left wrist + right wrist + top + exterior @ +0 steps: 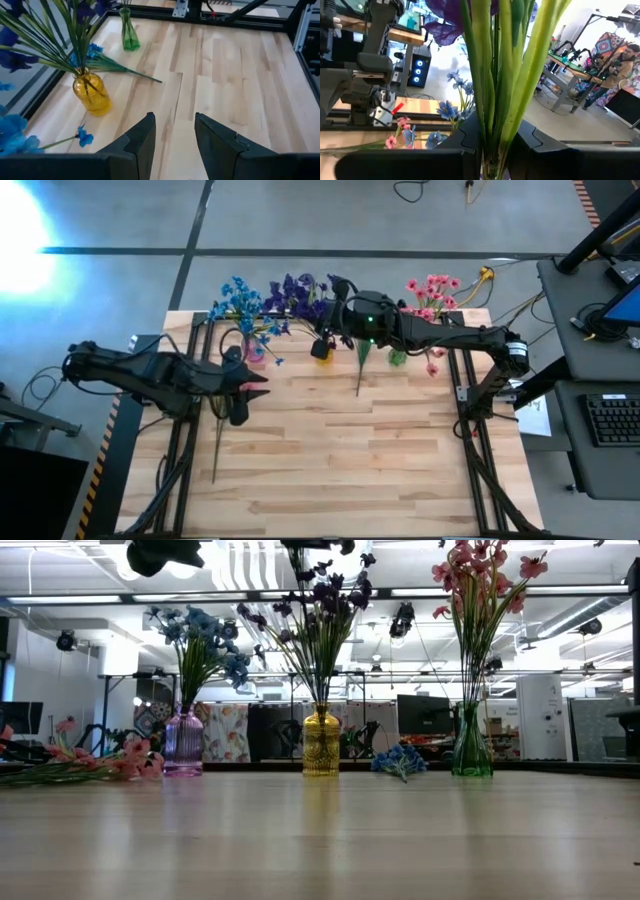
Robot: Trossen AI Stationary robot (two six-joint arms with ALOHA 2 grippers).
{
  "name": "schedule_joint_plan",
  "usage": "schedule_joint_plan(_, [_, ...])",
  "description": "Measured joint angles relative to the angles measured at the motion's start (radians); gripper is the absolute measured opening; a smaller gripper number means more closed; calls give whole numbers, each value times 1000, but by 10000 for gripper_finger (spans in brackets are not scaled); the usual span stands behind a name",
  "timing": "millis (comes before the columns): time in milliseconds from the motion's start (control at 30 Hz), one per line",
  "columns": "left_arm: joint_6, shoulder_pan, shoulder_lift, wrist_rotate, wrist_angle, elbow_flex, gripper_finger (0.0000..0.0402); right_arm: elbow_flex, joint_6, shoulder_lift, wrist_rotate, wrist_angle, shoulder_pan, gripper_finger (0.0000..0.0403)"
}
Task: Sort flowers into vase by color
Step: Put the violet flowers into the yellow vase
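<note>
While my right fingers (492, 150) pinch the purple sprig's stems (495, 75) above the yellow vase (322, 350), a slanted descent could tip that vase or splay stems outside its neck. My left fingers (174, 137) hang half-open, holding nothing, over the desk (380, 470), where 1 pink sprig (90, 765) and 1 blue sprig (400, 760) lie unsorted.

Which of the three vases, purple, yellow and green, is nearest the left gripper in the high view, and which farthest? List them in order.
From the left gripper:
1. Purple vase, just beyond it, on the left.
2. Yellow vase, at the middle of the back row.
3. Green vase, farthest, on the right.
</note>
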Motion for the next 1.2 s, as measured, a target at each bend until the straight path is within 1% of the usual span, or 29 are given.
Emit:
schedule_joint_plan(100, [17, 0, 26, 0, 17, 0, 123, 0, 0, 0, 0, -9, 0, 52])
schedule_joint_plan(233, [87, 0, 58, 0, 57, 0, 123, 0, 7, 0, -2, -12, -1, 52])
schedule_joint_plan(367, [151, 0, 78, 0, 65, 0, 123, 0, 44, 0, -57, -12, -12, 52])
schedule_joint_plan(433, [179, 0, 78, 0, 71, 0, 123, 0, 60, 0, -72, -11, -18, 52])
schedule_joint_plan(833, [281, 0, 32, -2, 76, -2, 123, -1, 110, 5, -71, 1, -54, 52])
schedule_joint_plan(900, [284, 0, 26, -19, 77, -2, 123, -2, 118, 11, -71, -4, -64, 52])
schedule_joint_plan(1067, [281, 0, 20, -97, 59, -2, 123, -3, 121, 44, -70, -7, -74, 52])
schedule_joint_plan(1200, [279, 0, 21, -115, 55, -2, 123, -3, 116, 55, -70, -3, -74, 52])
